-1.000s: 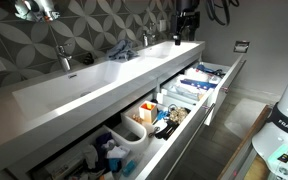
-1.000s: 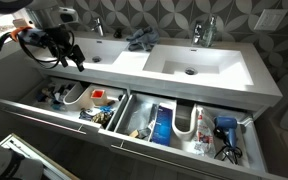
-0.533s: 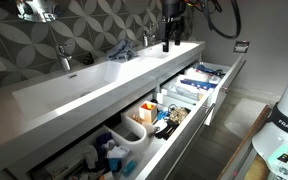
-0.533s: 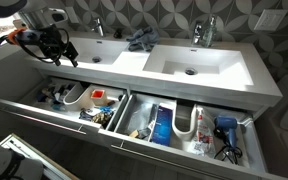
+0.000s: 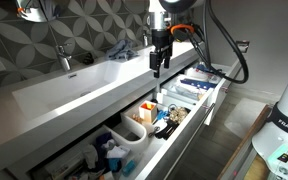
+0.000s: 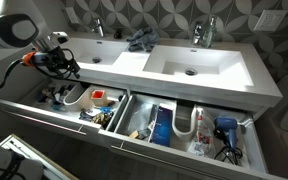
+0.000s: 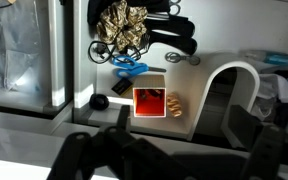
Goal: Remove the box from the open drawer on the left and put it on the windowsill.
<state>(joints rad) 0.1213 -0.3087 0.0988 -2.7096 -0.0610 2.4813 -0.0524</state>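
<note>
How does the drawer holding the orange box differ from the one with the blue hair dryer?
The box drawer holds the orange box amid dark clutter; the hair-dryer drawer holds a blue hair dryer and blue-and-white packets. The gripper hangs above the box drawer, not the hair-dryer drawer. Both are pulled open, with grey fronts.

Home bathroom. Long white double-basin vanity (image 6: pixel 214 62), a chrome faucet (image 6: pixel 205 30) at each basin, grey geometric-patterned wall tile (image 6: pixel 164 14) behind. Open drawer (image 6: pixel 184 158) below holds toiletry clutter, U-shaped white bins (image 6: pixel 189 125), and what looks like a blue hair dryer (image 6: pixel 224 128).
</note>
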